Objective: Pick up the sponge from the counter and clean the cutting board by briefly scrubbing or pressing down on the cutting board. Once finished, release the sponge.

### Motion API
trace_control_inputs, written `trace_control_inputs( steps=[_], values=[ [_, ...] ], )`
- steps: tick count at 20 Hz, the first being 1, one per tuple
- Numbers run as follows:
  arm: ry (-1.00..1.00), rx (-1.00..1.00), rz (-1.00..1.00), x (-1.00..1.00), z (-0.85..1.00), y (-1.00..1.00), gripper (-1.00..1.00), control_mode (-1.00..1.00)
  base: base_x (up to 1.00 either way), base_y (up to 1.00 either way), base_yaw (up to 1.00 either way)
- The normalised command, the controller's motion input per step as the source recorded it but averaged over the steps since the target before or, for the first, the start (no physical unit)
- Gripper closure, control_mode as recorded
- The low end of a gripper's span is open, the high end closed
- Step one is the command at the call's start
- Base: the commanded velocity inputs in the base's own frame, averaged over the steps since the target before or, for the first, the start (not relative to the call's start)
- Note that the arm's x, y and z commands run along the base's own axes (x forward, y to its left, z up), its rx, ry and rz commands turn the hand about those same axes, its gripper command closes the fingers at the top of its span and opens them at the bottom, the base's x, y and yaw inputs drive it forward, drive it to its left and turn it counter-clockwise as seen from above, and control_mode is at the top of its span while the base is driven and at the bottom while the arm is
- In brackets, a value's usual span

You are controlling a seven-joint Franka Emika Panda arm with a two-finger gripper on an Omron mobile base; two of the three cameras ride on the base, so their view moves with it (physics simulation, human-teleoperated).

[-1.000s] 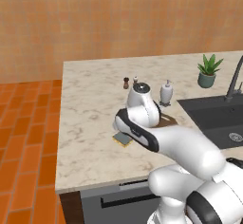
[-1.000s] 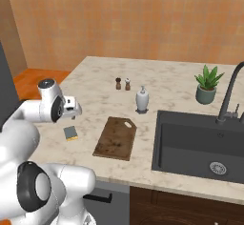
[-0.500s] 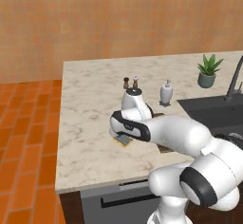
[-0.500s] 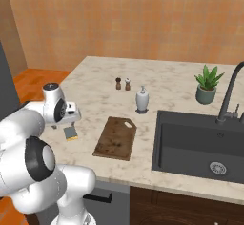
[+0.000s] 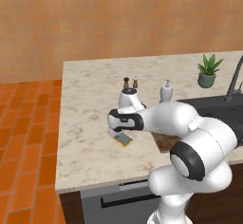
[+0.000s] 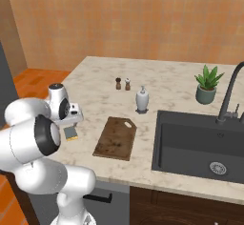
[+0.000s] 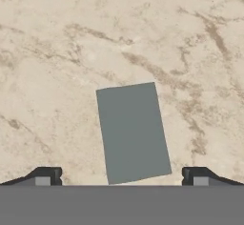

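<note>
Arm's dropped lower vs a sec ago, hand now sits right over the sponge (image 7: pixel 133 132) instead of hovering higher up by the board, so imo it's lining up for the grab, pickup not done yet

Fingers (image 7: pixel 122 175): spread wide, tips on either side of the sponge w/ bare tabletop (image 7: pixel 57 52) showing between each tip and the sponge edges. Not touching it, not holding anything afaict. The sponge lies flat, grey-blue top up, centred between the tips but twisted a bit relative to them, its long side running away from the fingers

From the base cams the sponge (image 5: pixel 123 139) is just under the hand, on the tabletop (image 6: pixel 157 88). Cutting board (image 6: pixel 116 138) is off to the side of the fingers, near but not touching the sponge (image 6: pixel 71 132), nothing on it

Next prob = go down a touch more and close across the short side. That slight twist could make it pivot when squeezed
</note>
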Motion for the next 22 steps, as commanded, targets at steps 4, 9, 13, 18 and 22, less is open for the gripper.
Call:
trace_control_inputs(
  steps=[4,9,13,18,22],
  values=[
    [-0.06,-0.07,0.0,0.0,-0.3,0.0,-1.0,-1.0,0.0,0.0,0.0],
    [0.0,-0.01,0.0,0.13,-0.24,0.0,-1.0,-1.0,0.0,0.0,0.0],
    [0.04,0.0,0.0,0.3,-0.13,0.0,-1.0,-1.0,0.0,0.0,0.0],
    [0.02,0.0,0.0,0.23,-0.18,0.0,-1.0,-1.0,0.0,0.0,0.0],
    [0.04,0.0,0.0,0.11,-0.34,0.0,-1.0,-1.0,0.0,0.0,0.0]
  ],
)
